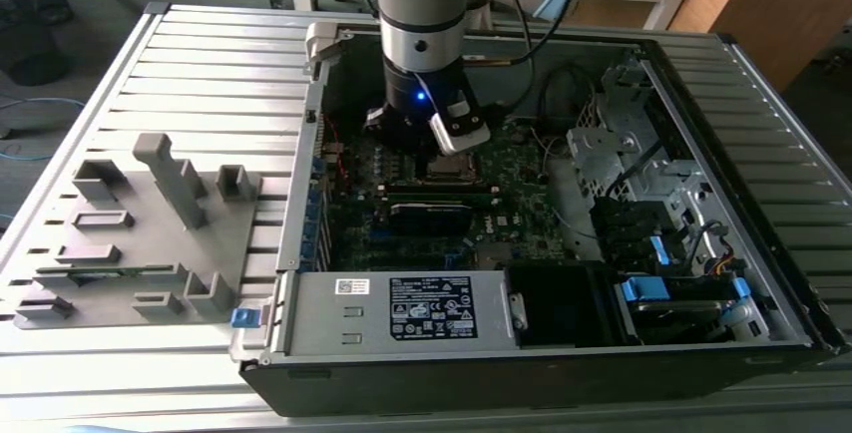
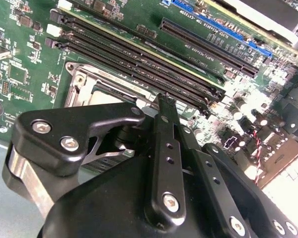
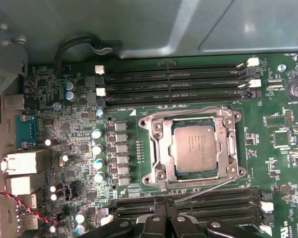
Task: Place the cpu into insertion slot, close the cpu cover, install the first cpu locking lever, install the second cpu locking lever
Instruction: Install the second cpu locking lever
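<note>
Open computer case (image 1: 533,353) lies on a slatted metal table (image 1: 200,64); motherboard (image 3: 64,114) is the landmark. Grey fixture tray (image 1: 134,243) with upright blocks sits on the table beside the case, on the exterior view's left. Inside the case: power supply box (image 1: 399,308) along the near edge of the motherboard, drive cage (image 1: 626,144) and blue-tabbed bays (image 1: 645,288) off its side at the exterior view's right, loose black cables (image 1: 566,84) near the arm.

On the motherboard, long black memory slots (image 3: 174,82) run on both sides of the socket, capacitors (image 3: 97,148) and rear ports (image 3: 20,163) off to one side. The cpu (image 3: 194,148) sits flat in the insertion slot (image 3: 176,171), silver top showing. The cpu cover (image 3: 161,148) is down, framing the chip. Thin wire locking levers (image 3: 203,186) cross the frame edges; latched or not, cannot tell.

Gripper (image 3: 164,220) hovers just over the memory slots right beside the socket, near the cpu but not touching it. In the second wrist view its fingers (image 2: 166,144) are pressed together, holding nothing. Arm (image 1: 423,44) comes straight down into the case.
</note>
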`<state>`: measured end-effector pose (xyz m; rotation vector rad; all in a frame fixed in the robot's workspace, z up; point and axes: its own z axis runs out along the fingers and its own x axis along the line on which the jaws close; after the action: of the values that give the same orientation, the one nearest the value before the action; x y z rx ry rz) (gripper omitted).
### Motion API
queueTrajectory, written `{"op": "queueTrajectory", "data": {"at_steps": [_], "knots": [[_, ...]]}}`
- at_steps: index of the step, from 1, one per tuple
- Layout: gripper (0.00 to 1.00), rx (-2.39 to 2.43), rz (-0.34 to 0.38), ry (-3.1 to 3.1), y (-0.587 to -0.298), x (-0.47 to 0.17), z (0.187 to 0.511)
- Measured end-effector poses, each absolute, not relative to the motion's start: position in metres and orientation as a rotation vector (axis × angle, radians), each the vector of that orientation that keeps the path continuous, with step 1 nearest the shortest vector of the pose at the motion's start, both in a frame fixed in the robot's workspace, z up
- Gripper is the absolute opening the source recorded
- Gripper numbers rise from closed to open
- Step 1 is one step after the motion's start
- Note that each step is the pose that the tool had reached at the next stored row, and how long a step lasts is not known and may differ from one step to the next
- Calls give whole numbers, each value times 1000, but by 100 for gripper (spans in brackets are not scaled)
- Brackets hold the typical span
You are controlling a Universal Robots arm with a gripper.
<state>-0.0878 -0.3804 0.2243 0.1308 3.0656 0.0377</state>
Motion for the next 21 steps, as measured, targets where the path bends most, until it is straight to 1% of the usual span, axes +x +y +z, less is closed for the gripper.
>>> {"op": "queueTrajectory", "data": {"at_steps": [11,21], "knots": [[11,131,38,3066,-380,-88,214],[11,131,38,3066,-380,-89,213]]}}
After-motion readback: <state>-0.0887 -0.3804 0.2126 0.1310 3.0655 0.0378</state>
